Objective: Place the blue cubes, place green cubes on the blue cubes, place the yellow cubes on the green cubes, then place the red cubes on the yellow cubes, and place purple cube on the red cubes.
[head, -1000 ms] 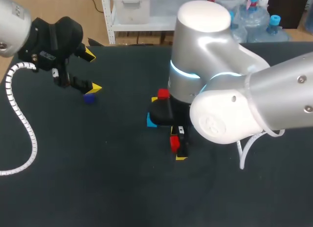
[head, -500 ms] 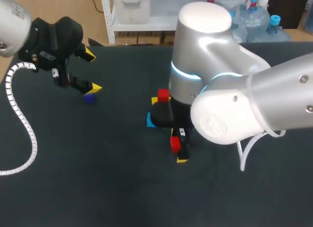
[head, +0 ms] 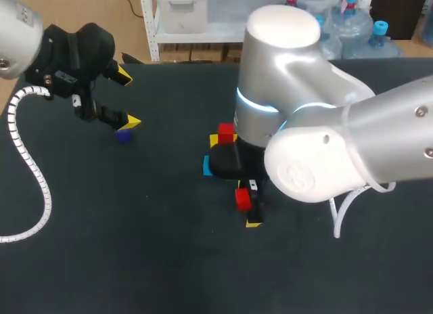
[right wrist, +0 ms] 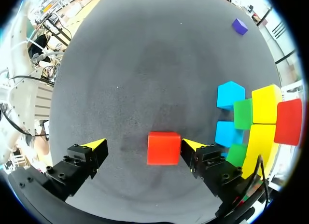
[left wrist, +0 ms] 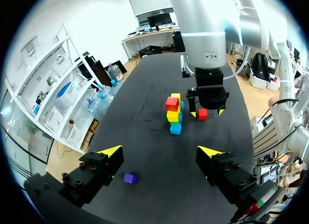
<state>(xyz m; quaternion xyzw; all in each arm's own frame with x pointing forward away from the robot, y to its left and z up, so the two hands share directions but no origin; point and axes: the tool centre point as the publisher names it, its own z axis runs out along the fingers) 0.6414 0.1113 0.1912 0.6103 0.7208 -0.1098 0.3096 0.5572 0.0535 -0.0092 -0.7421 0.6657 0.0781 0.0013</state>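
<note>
Right gripper point(right wrist: 142, 147) low over the black table point(head: 169, 246), fingers spread. Loose red cube point(right wrist: 163, 147) sits between them, right against one yellow tip, the other tip well apart from it; not pinched. Just beside this gripper stands the stack point(left wrist: 174, 115): at least three blue cubes point(right wrist: 230, 94) at the base side by side, green cubes point(right wrist: 243, 113) on those, yellow cubes point(right wrist: 266, 103) on the green, and a single top red cube point(right wrist: 288, 121) across two yellows. Left gripper point(head: 127, 99) well apart at the table's far left, fingers wide and holding nothing. Purple cube point(head: 122, 136) lies on the table just beneath it, touching neither finger.
</note>
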